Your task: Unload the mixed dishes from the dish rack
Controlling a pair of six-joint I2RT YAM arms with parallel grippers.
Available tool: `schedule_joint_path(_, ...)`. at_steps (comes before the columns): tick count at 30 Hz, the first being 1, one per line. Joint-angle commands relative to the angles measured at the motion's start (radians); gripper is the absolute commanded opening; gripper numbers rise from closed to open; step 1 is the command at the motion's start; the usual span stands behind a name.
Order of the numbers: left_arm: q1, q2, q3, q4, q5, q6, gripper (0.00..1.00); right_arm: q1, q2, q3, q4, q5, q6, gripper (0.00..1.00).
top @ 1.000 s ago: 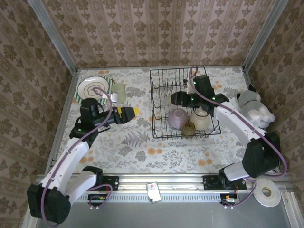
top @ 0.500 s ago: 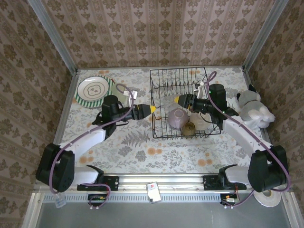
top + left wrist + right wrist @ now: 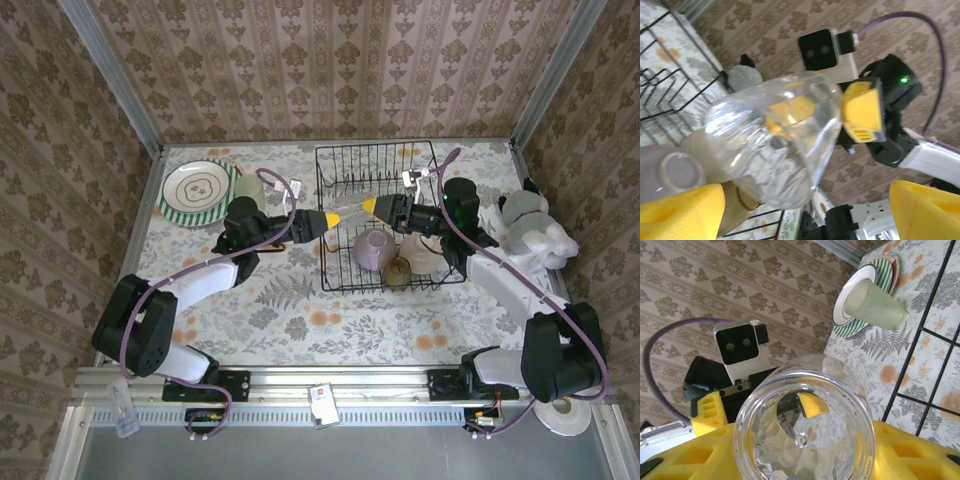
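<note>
Tumbler (image 3: 347,213) hangs over the rack (image 3: 376,149), clamped in the right gripper (image 3: 372,206). The left gripper (image 3: 325,220) flanks it, fingers apart. Handover step, I judge: left must close, then right let go.

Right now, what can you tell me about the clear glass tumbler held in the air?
The clear glass tumbler is smooth, transparent and empty, with a round base. It lies sideways in the air above the black wire dish rack. The right hand grips it near the base; its mouth points between the open fingers of the left hand.
</note>
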Motion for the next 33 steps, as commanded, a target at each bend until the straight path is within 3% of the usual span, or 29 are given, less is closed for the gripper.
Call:
schedule_joint_path(1,-0.014,0.014,0.029,0.169,0.031,-0.073,0.85,-0.004,0.016,-0.013,0.092,-0.050,0.037,0.26)
schedule_joint_path(9,-0.019,0.054,0.032,0.377,0.035,-0.226,0.79,-0.003,0.027,-0.022,0.137,-0.061,0.062,0.26)
schedule_joint_path(18,-0.049,0.040,0.051,0.381,0.020,-0.262,0.65,-0.005,0.032,-0.027,0.163,-0.069,0.069,0.26)
schedule_joint_path(33,-0.073,0.058,0.071,0.381,-0.001,-0.285,0.09,0.001,0.026,-0.035,0.214,-0.087,0.095,0.26)
